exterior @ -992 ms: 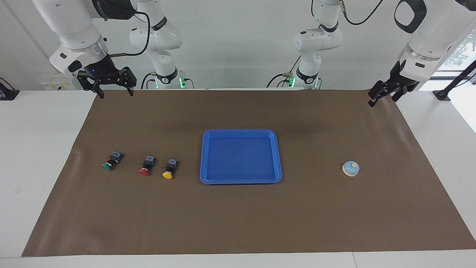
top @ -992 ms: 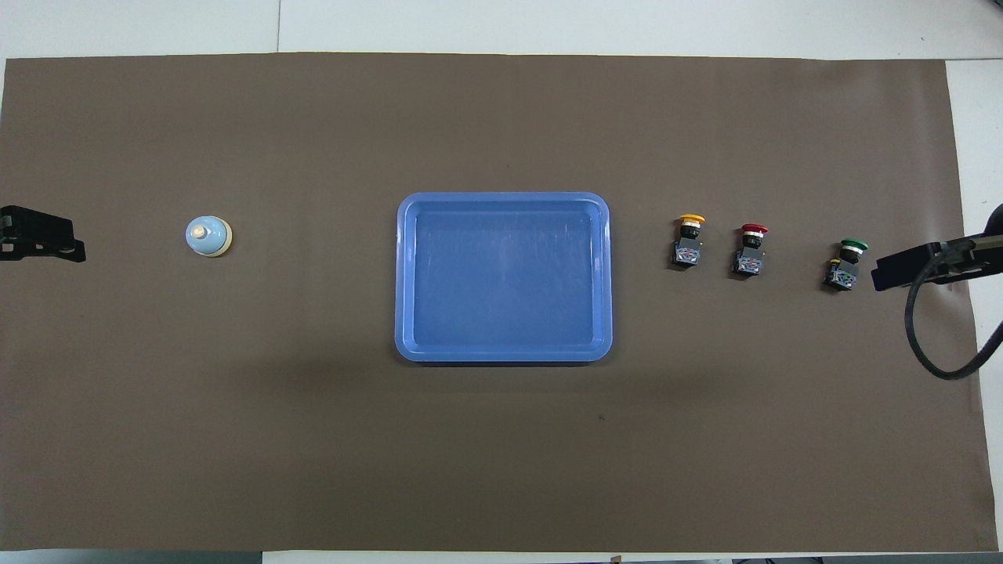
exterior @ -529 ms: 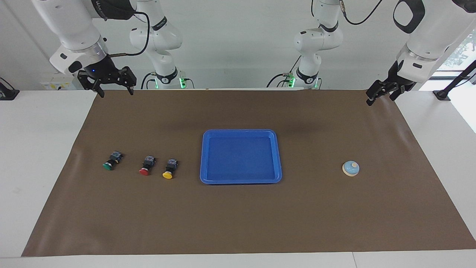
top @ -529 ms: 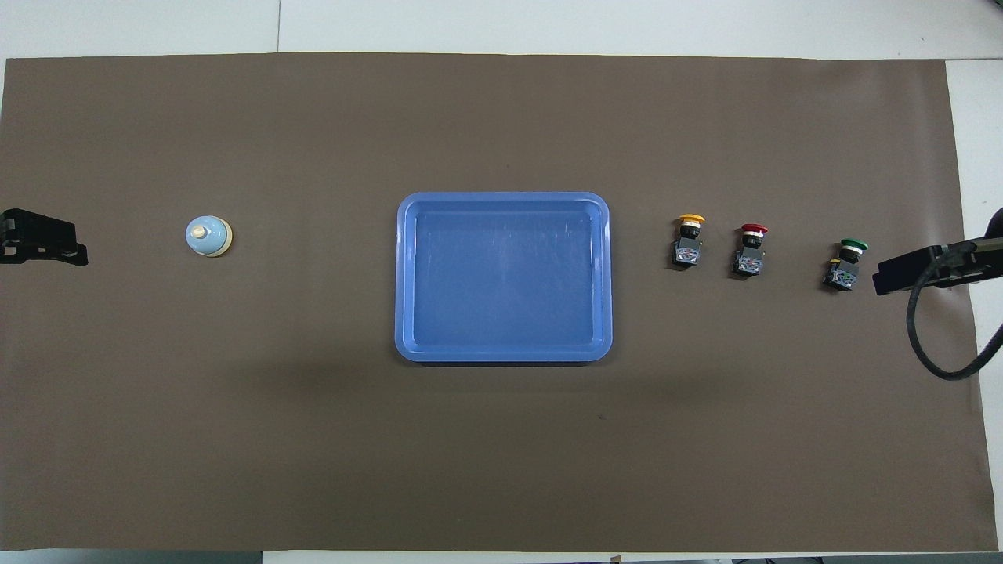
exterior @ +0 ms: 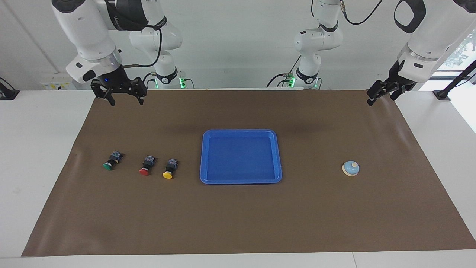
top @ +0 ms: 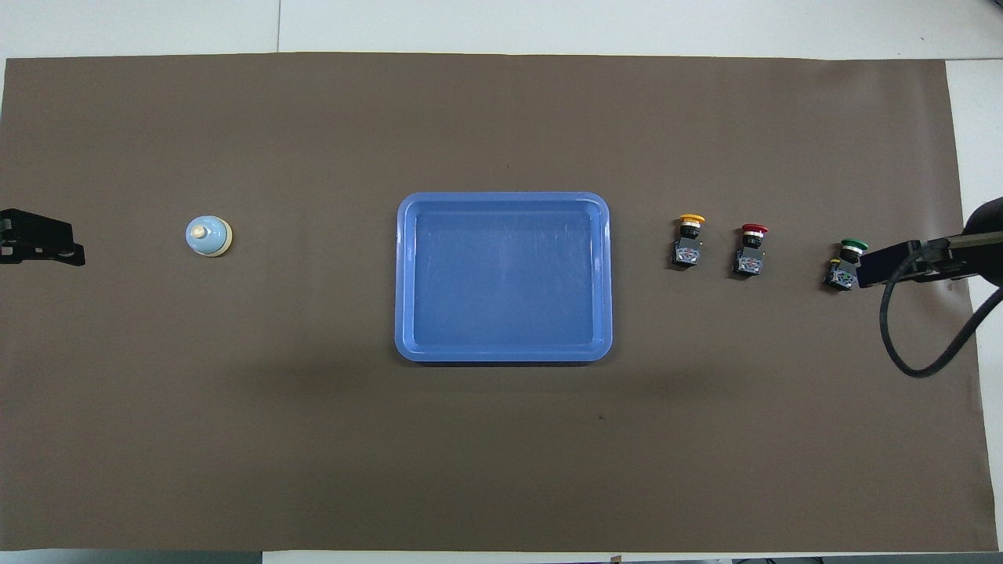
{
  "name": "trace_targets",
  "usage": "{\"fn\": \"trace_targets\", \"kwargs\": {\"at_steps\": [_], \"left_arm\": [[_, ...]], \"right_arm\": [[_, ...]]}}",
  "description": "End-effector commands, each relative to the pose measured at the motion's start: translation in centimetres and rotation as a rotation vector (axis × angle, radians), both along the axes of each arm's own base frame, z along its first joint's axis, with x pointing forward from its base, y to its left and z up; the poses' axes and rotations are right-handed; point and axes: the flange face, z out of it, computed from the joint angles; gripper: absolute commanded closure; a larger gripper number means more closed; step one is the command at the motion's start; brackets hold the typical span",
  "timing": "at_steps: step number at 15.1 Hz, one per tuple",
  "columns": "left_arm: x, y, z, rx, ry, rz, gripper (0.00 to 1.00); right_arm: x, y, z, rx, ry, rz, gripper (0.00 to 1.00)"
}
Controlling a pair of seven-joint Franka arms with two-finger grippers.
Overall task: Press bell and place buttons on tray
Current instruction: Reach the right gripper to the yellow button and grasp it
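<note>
Both arms have smooth white shells with rounded joints and black bands between the segments. Each wrist ends in a silver ring. The right gripper (exterior: pixel 124 97) is black, with a small blue light on its body. The left gripper (exterior: pixel 380 93) is black too. Black cables run along both arms. Green lights glow at the two bases.

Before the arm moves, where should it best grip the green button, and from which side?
Probably grip the green button across its black body, coming straight down from above. It lies on its side on the brown mat, cap pointing away from the robots. The open right gripper hangs nearest.
</note>
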Motion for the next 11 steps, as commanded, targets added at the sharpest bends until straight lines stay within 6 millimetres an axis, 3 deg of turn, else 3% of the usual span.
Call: {"fn": "trace_targets", "kwargs": {"at_steps": [1,5,7,11], "left_arm": [[-0.9,0.0,0.2,0.01,0.004,0.009,0.0],[-0.9,0.0,0.2,0.01,0.004,0.009,0.0],[-0.9,0.0,0.2,0.01,0.004,0.009,0.0],[-0.9,0.0,0.2,0.01,0.004,0.009,0.0]], "right_arm": [[-0.4,2.1,-4.0,-0.006,0.001,-0.066,0.0],[2.6,4.3,-10.6,-0.006,-0.004,-0.151,0.0],[2.8,5.7,-13.7,-0.003,-0.013,-0.159,0.0],[3.0,5.9,-18.4,0.011,-0.068,-0.163,0.0]]}}
